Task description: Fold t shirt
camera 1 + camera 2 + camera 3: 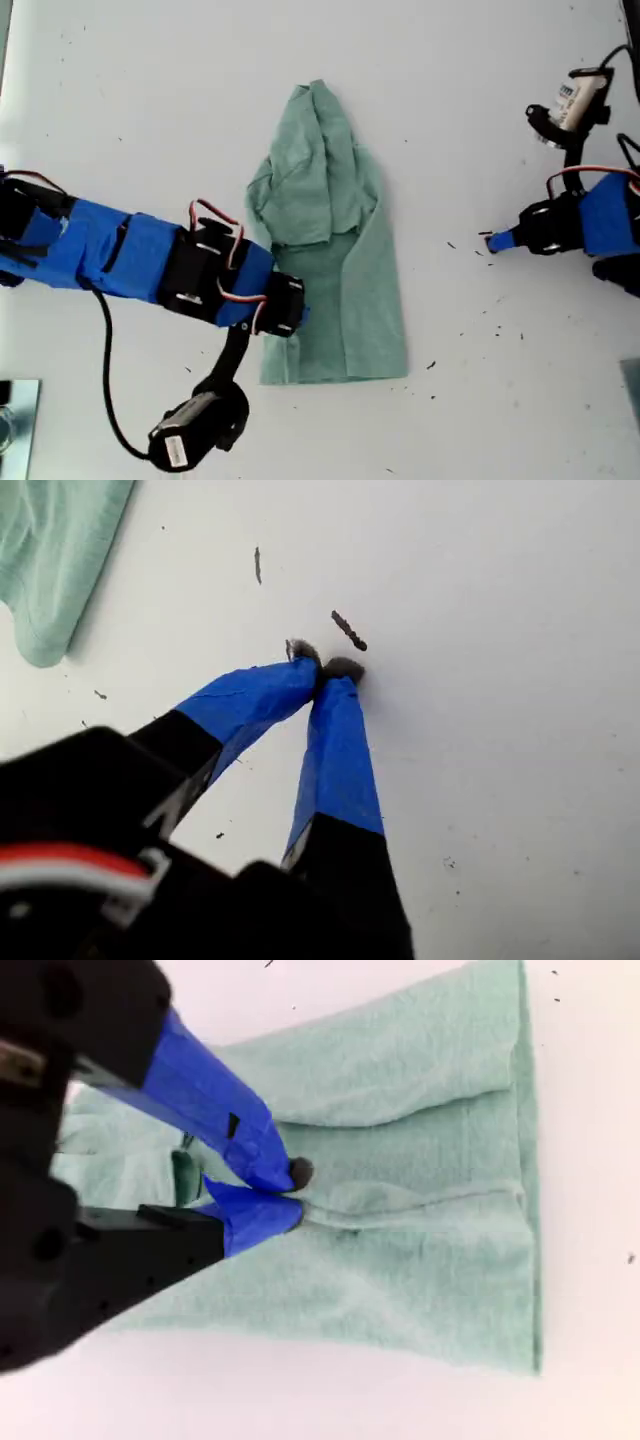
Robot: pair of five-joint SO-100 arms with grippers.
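Mid-fold: my second pincer (285, 1192) pinches a crease of the half-folded, rumpled t shirt (335, 250); my first pincer (325, 667) rests closed and empty on the bare bench (150, 100), well apart from the cloth.

Overhead ext view; 2 close wrist cams

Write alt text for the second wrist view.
My second tool, its blue-taped tips closed together, sits over a pale green t shirt lying partly folded on a white table. Whether it pinches the fabric cannot be told. A fold line runs across the cloth beyond the tips.
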